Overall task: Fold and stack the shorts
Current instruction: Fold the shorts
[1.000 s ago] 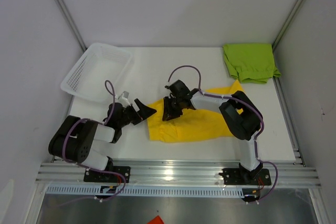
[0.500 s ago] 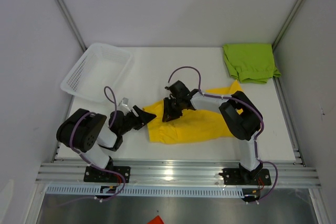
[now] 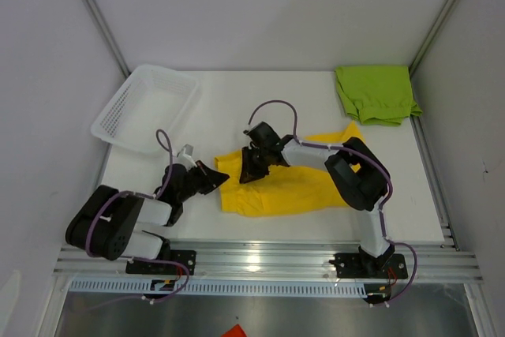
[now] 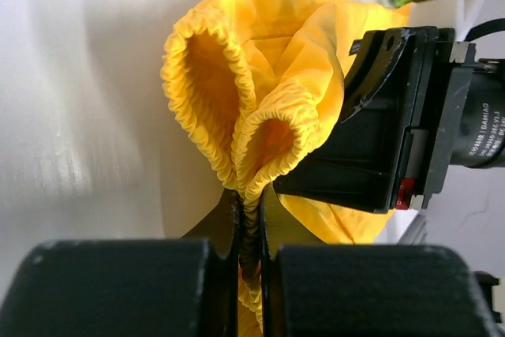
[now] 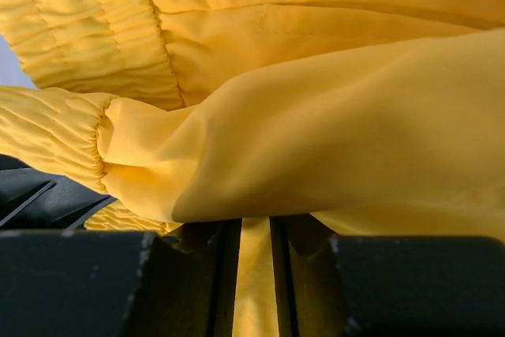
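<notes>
The yellow shorts (image 3: 292,187) lie spread across the middle of the table. My left gripper (image 3: 215,179) is shut on their ruffled elastic waistband (image 4: 207,108) at the left end, with fabric pinched between the jaws. My right gripper (image 3: 251,165) is still part open at the cloth just beside the waistband, a little further back, and yellow cloth (image 5: 316,116) fills the right wrist view. In the left wrist view the right gripper's black body (image 4: 387,124) stands just behind the bunched band. The lime green shorts (image 3: 376,94) lie folded at the back right corner.
A white mesh basket (image 3: 146,108) stands at the back left of the table. Slanted frame posts rise at both back corners. The table's front edge meets an aluminium rail (image 3: 260,258) where the arm bases are bolted.
My left gripper shifted slightly left at the shorts' left edge and closed on the waistband. The right gripper stayed part open and shifted slightly left.
</notes>
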You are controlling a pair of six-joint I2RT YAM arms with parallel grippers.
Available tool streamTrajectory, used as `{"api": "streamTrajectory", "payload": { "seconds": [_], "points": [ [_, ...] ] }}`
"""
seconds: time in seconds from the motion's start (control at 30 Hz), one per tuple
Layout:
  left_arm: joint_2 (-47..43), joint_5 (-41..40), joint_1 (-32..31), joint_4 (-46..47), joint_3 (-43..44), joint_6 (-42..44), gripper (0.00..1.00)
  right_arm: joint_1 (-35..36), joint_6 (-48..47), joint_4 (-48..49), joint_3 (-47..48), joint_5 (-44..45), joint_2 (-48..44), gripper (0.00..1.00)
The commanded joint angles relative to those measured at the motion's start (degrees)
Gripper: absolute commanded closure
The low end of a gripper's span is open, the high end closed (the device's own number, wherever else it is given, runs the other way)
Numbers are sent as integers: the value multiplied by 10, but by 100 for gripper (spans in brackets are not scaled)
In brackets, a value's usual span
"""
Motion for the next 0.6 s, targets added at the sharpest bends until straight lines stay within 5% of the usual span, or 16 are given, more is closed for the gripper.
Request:
{"api": "streamTrajectory", "payload": {
  "seconds": [0.0,0.2,0.57],
  "points": [
    [-76,-26,-7,-162,63,56,100,24,9,4,17,23,-2,77],
    [-217,-130,9,-515,205,124,100,3,-6,-16,18,67,-76,62],
    [-163,-91,65,-741,359,201,100,-27,-34,-50,-52,132,-183,58]
  ]
}}
